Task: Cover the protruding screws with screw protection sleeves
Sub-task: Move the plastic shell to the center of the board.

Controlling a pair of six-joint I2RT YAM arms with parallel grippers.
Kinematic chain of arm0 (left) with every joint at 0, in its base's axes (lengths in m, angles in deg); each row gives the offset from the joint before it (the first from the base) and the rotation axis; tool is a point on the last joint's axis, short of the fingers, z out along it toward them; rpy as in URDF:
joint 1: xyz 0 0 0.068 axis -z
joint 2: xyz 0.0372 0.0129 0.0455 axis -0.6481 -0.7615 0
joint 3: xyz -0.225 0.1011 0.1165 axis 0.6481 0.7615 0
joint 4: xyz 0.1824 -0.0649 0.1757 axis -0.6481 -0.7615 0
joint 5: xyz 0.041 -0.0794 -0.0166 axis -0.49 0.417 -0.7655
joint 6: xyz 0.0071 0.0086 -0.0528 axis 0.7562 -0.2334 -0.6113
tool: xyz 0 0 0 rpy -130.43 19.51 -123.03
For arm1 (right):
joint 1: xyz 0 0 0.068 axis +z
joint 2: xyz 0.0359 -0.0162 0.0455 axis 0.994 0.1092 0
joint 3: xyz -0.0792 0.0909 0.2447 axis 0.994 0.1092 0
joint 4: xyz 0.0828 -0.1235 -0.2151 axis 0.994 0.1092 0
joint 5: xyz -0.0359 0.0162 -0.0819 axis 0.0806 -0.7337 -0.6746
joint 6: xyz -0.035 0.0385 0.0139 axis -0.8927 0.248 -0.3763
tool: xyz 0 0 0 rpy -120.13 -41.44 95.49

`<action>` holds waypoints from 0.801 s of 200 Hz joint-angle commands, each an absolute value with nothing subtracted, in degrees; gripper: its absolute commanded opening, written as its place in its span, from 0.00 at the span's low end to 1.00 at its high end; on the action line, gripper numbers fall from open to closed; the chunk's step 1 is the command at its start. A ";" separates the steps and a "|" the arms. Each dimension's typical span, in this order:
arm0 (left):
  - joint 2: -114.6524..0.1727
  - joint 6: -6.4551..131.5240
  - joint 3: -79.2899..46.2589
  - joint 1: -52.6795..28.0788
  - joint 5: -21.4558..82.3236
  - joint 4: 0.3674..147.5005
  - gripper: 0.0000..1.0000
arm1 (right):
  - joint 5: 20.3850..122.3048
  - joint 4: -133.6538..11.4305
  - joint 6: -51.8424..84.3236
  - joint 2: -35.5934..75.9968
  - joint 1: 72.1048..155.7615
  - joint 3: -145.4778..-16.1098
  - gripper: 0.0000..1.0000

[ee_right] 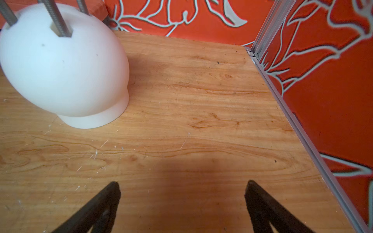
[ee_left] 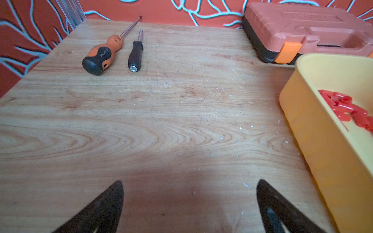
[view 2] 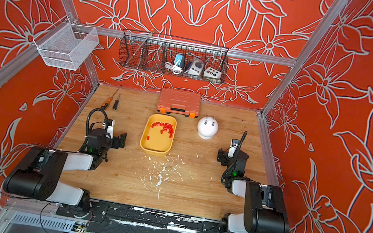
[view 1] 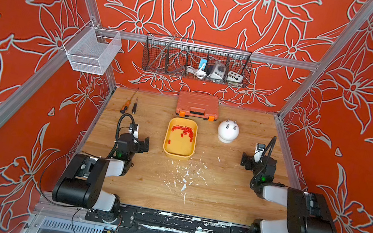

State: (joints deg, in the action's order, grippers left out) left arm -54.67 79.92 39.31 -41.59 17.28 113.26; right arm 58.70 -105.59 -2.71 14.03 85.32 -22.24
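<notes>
A white dome-shaped body (view 1: 228, 132) (view 2: 207, 128) stands at the back right of the table, with the protruding screws (view 1: 228, 122) (view 2: 206, 118) sticking up bare from its top. In the right wrist view the dome (ee_right: 60, 68) shows three threaded screws (ee_right: 60, 18). The screw protection sleeves (view 1: 184, 131) (view 2: 163, 128) (ee_left: 346, 108) lie as several small red caps in a yellow tray (view 1: 177, 156) (view 2: 154, 152) (ee_left: 314, 141). My left gripper (view 1: 145, 145) (view 2: 121, 140) (ee_left: 188, 182) is open and empty, left of the tray. My right gripper (view 1: 244, 160) (view 2: 220, 156) (ee_right: 181, 182) is open and empty, in front of the dome.
An orange tool case (view 1: 196, 108) sits at the back centre. Two screwdrivers (view 1: 128, 104) (ee_left: 103, 54) lie at the back left. A black wire basket (view 1: 196, 61) and a white mesh basket (view 1: 92, 51) hang on the frame. White flecks (view 1: 185, 174) litter the table's middle.
</notes>
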 commanded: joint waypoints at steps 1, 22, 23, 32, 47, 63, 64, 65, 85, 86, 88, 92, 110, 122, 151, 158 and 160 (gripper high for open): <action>-54.55 79.95 37.99 -42.01 18.03 113.52 1.00 | 57.68 -106.00 -2.91 13.42 85.61 -23.20 0.98; -54.52 79.75 38.02 -42.60 18.82 113.45 1.00 | 57.61 -106.12 -2.81 13.48 85.64 -23.20 0.98; -54.51 79.71 38.03 -42.60 18.91 113.44 1.00 | 57.60 -106.12 -2.81 13.45 85.65 -23.20 0.98; -54.54 79.54 37.99 -42.95 19.45 113.43 1.00 | 57.59 -106.13 -2.74 13.49 85.65 -23.16 0.98; -54.50 79.32 38.04 -43.47 20.39 113.42 1.00 | 57.54 -106.26 -2.81 13.51 85.65 -23.18 0.98; -54.50 79.25 37.99 -43.55 20.49 113.43 1.00 | 57.61 -106.21 -2.81 13.51 85.63 -23.11 0.98; -54.45 79.24 38.01 -43.51 20.49 113.39 1.00 | 57.60 -106.21 -2.86 13.47 85.65 -23.11 0.98; -54.47 79.23 37.99 -43.49 20.49 113.41 1.00 | 57.59 -106.21 -2.88 13.40 85.61 -23.11 0.98; -54.54 79.23 37.97 -43.51 20.49 113.43 1.00 | 57.67 -106.13 -2.90 13.46 85.61 -23.11 0.98; -54.56 79.23 38.01 -43.48 20.49 113.43 1.00 | 57.67 -106.13 -2.90 13.48 85.64 -23.11 0.98; -54.51 79.23 38.03 -43.48 20.49 113.43 1.00 | 57.61 -106.13 -2.84 13.50 85.59 -23.16 0.98; -54.54 79.23 38.04 -43.49 20.49 113.36 1.00 | 57.59 -106.13 -2.77 13.53 85.65 -23.20 0.98; -54.52 79.31 38.04 -43.54 20.24 113.51 1.00 | 57.46 -106.54 -2.55 13.71 85.58 -23.14 0.98; -53.13 78.44 37.51 -43.40 17.64 112.11 0.99 | 57.60 -107.55 -2.94 13.52 85.62 -22.62 0.98; -32.76 71.27 33.63 -38.85 3.12 92.12 0.92 | 44.90 -90.89 -2.42 -2.84 90.84 -26.53 0.98; -26.32 66.85 33.97 -38.06 3.48 90.65 0.92 | 42.19 -82.71 7.69 -7.71 90.99 -29.84 0.98; -24.82 65.65 33.95 -37.68 3.49 90.42 0.91 | 41.35 -80.15 11.68 -9.02 90.93 -31.08 0.98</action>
